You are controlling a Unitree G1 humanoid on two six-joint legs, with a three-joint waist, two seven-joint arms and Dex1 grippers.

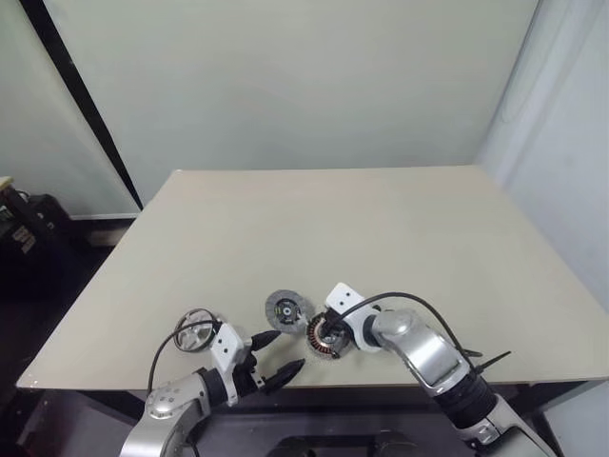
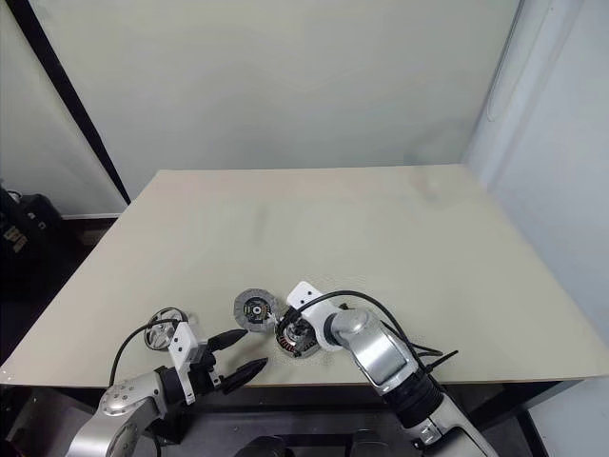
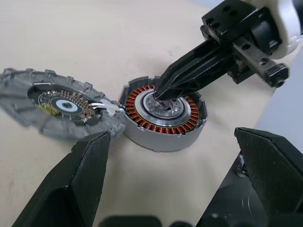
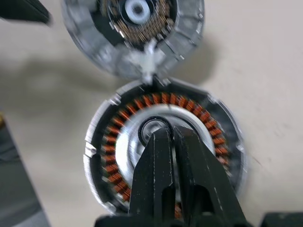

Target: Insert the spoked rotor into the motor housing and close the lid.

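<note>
Fingertips of my right gripper [image 3: 163, 92] were pressed together, resting on the centre hub of the motor housing [image 3: 163, 116]. My left gripper [image 1: 274, 356] hung wide open, holding nothing. At the housing's ten o'clock lay the lid [image 1: 287, 309], touching it.

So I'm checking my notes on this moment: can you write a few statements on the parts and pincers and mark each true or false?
1. The right pincer is shut, its tips at the motor housing's centre hub. True.
2. The left pincer is shut. False: open, holding nothing.
3. The lid covers the housing. False: it lies open beside it.
4. Both parts rest on the table. True.
</note>
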